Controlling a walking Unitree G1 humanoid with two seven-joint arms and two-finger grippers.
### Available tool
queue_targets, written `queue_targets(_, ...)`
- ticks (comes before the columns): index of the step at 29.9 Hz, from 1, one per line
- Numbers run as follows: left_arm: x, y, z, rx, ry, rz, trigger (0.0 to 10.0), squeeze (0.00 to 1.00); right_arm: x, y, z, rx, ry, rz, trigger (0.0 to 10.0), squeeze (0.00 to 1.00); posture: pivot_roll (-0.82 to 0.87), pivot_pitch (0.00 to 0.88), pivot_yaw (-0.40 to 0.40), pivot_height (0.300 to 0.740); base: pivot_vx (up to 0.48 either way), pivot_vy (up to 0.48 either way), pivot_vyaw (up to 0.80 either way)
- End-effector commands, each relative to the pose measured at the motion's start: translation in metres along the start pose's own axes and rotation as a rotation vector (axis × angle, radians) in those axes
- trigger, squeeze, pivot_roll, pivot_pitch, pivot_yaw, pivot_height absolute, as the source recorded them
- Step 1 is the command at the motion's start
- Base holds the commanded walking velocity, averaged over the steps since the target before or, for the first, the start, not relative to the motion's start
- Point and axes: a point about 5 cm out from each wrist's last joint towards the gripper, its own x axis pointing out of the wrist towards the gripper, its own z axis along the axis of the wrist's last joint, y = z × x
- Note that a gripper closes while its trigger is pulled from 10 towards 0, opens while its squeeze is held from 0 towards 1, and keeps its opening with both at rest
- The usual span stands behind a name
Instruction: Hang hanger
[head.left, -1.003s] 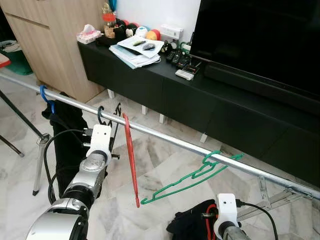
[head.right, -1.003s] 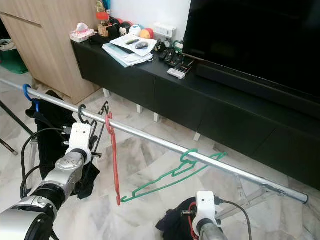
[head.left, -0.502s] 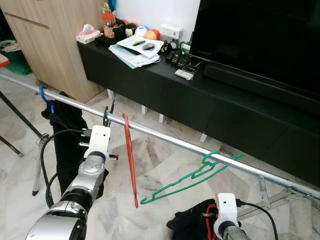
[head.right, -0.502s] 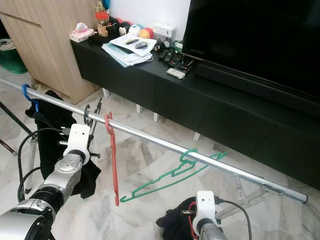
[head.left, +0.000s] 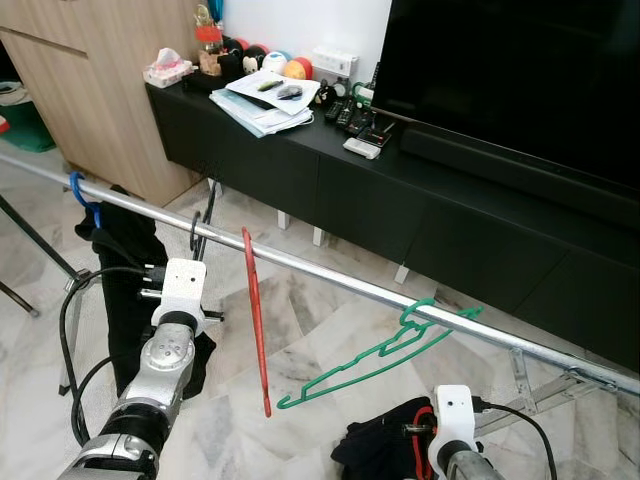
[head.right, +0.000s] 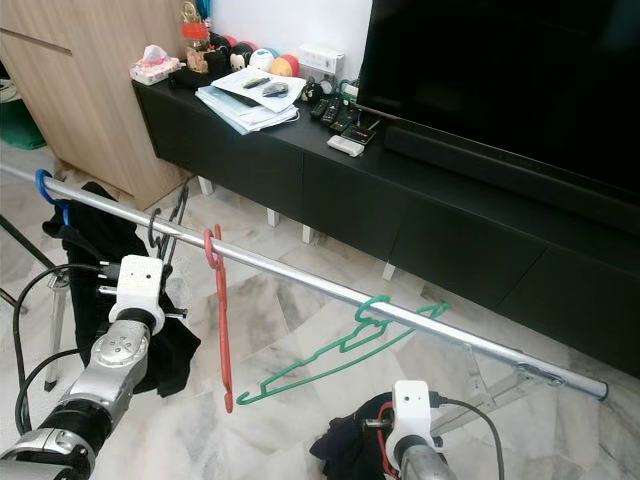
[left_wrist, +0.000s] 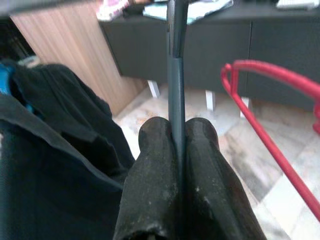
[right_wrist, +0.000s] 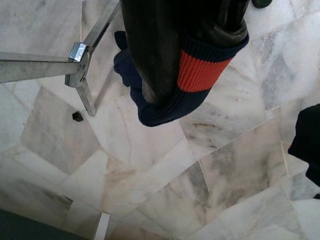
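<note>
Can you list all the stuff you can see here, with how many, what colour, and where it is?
Rail: one, silver, slanting across the room.
Dark hanger: one, dark grey, hooked on the rail, pinched by the left gripper.
Red hanger: one, red, on the rail beside the dark one.
Green hanger: one, green, further along the rail.
Blue hanger: one, blue, at the rail's far left, holding black clothing.
TV cabinet: one, black, by the wall.
Television: one, black, on the cabinet.
Papers: a stack, white, on the cabinet.
Floor: pale marble.
Left gripper: black fingers shut on the dark hanger.
Right gripper: holds a dark garment with a red band, low over the floor.
</note>
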Motion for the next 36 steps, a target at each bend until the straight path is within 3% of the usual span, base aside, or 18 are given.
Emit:
queue_targets(1, -0.003, 0.002, -0.001, 0.010, -0.017, -0.006, 0.0, 0.00, 0.001, -0.002, 0.003, -0.006, -0.006, -0.003, 10.0, 0.00, 0.12, 0.101, -0.070, 0.740, 0.000, 0.000, 0.00)
queue_targets(2, -0.008, 0.002, -0.006, 0.019, -0.006, -0.024, 0.0, 0.00, 0.001, -0.002, 0.003, -0.005, -0.007, -0.004, 10.0, 0.00, 0.11, 0.095, -0.069, 0.740, 0.000, 0.000, 0.00)
queue_targets(3, -0.011, 0.004, -0.010, 0.030, 0.002, -0.028, 0.9, 0.00, 0.001, -0.002, 0.003, -0.005, -0.007, -0.005, 10.0, 0.00, 0.11, 0.092, -0.069, 0.740, 0.000, 0.000, 0.00)
queue_targets(5, -0.015, 0.006, -0.013, 0.041, 0.008, -0.030, 0.9, 0.00, 0.001, -0.002, 0.003, -0.005, -0.007, -0.006, 10.0, 0.00, 0.11, 0.092, -0.069, 0.740, 0.000, 0.000, 0.00)
queue_targets(6, -0.022, 0.012, -0.021, 0.051, 0.029, -0.013, 9.0, 0.00, 0.001, -0.002, 0.004, -0.005, -0.008, -0.007, 10.0, 0.00, 0.12, 0.090, -0.070, 0.740, 0.000, 0.000, 0.00)
queue_targets(7, -0.022, 0.012, -0.021, 0.051, 0.029, -0.013, 9.0, 0.00, 0.001, -0.002, 0.004, -0.005, -0.008, -0.007, 10.0, 0.00, 0.12, 0.090, -0.070, 0.740, 0.000, 0.000, 0.00)
queue_targets(8, -0.032, 0.022, -0.029, 0.041, 0.047, 0.018, 10.0, 0.00, 0.001, -0.003, 0.004, -0.006, -0.007, -0.008, 10.0, 0.00, 0.12, 0.087, -0.072, 0.740, 0.000, 0.000, 0.00)
queue_targets(11, -0.046, 0.030, -0.036, 0.033, 0.050, 0.028, 10.0, 0.00, 0.001, -0.003, 0.005, -0.011, -0.005, -0.010, 10.0, 0.00, 0.13, 0.082, -0.075, 0.740, 0.000, 0.000, 0.00)
queue_targets(21, -0.075, 0.022, -0.035, -0.037, 0.017, -0.064, 10.0, 0.00, 0.001, -0.004, 0.006, 0.015, -0.023, -0.046, 10.0, 0.00, 0.13, 0.061, -0.064, 0.740, 0.000, 0.000, 0.00)
queue_targets(23, -0.076, 0.030, -0.030, 0.062, -0.001, -0.049, 10.0, 0.00, 0.001, -0.004, 0.007, 0.028, -0.034, -0.059, 10.0, 0.00, 0.13, 0.051, -0.055, 0.740, 0.000, 0.000, 0.00)
queue_targets(25, -0.076, 0.030, -0.030, 0.062, -0.001, -0.049, 10.0, 0.00, 0.001, -0.004, 0.007, 0.028, -0.034, -0.059, 10.0, 0.00, 0.13, 0.051, -0.055, 0.740, 0.000, 0.000, 0.00)
queue_targets(27, -0.072, 0.048, -0.024, 0.164, -0.005, 0.025, 10.0, 0.00, 0.002, -0.002, 0.007, 0.039, -0.043, -0.063, 10.0, 0.00, 0.14, 0.045, -0.044, 0.740, 0.000, 0.000, 0.00)
queue_targets(30, -0.072, 0.056, -0.023, 0.167, 0.004, 0.054, 10.0, 0.00, 0.002, -0.001, 0.008, 0.042, -0.046, -0.063, 10.0, 0.00, 0.14, 0.039, -0.040, 0.740, 0.000, 0.000, 0.00)
queue_targets(31, -0.073, 0.061, -0.024, 0.097, 0.018, 0.069, 10.0, 0.00, 0.002, 0.000, 0.008, 0.045, -0.048, -0.064, 10.0, 0.00, 0.13, 0.031, -0.037, 0.740, 0.000, 0.000, 0.00)
queue_targets(32, -0.073, 0.061, -0.024, 0.097, 0.018, 0.069, 10.0, 0.00, 0.002, 0.000, 0.008, 0.045, -0.048, -0.064, 10.0, 0.00, 0.13, 0.031, -0.037, 0.740, 0.000, 0.000, 0.00)
queue_targets(33, -0.077, 0.063, -0.027, -0.031, 0.033, 0.066, 10.0, 0.00, 0.002, 0.000, 0.008, 0.046, -0.052, -0.064, 10.0, 0.00, 0.13, 0.025, -0.034, 0.740, 0.000, 0.000, 0.00)
queue_targets(35, -0.092, 0.058, -0.029, -0.188, 0.035, 0.010, 10.0, 0.00, 0.002, 0.001, 0.009, 0.052, -0.071, -0.064, 10.0, 0.00, 0.13, 0.010, -0.032, 0.740, 0.000, 0.000, 0.00)
queue_targets(36, -0.095, 0.057, -0.029, -0.193, 0.038, 0.007, 10.0, 0.00, 0.002, 0.001, 0.010, 0.055, -0.074, -0.064, 10.0, 0.00, 0.13, 0.010, -0.032, 0.740, 0.000, 0.000, 0.00)
